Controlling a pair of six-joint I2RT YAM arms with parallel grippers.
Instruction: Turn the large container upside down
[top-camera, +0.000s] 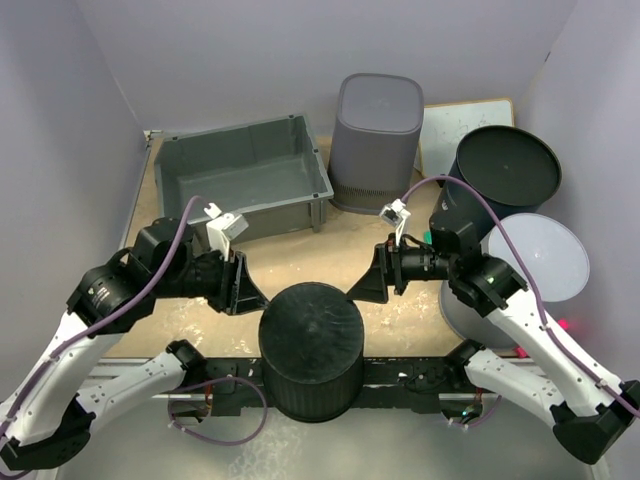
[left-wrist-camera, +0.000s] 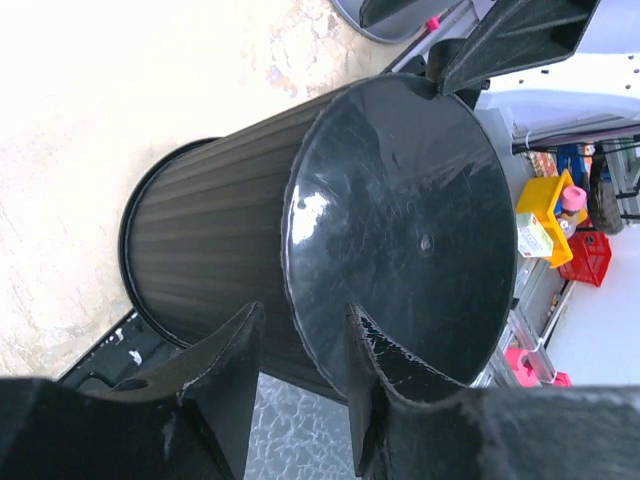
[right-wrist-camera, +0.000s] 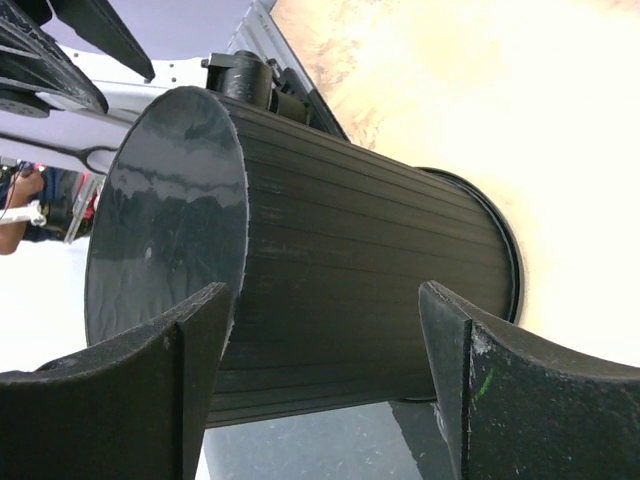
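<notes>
The large container (top-camera: 312, 345) is a black ribbed round bin. It stands upside down at the table's near edge, between the two arms, with its closed base up and its wide rim down. My left gripper (top-camera: 250, 292) is open just beside its upper left side. In the left wrist view the base edge (left-wrist-camera: 400, 220) runs past the gap between my left gripper's fingers (left-wrist-camera: 305, 350). My right gripper (top-camera: 362, 287) is wide open beside its upper right side. In the right wrist view the bin's wall (right-wrist-camera: 350, 270) lies beyond my right gripper (right-wrist-camera: 325, 340), apart from it.
A grey rectangular tote (top-camera: 235, 132) stands at the back left. A grey ribbed bin (top-camera: 375, 140) stands upside down at the back centre. A dark round tub (top-camera: 505, 165) and a pale round tub (top-camera: 545, 258) are on the right, near my right arm.
</notes>
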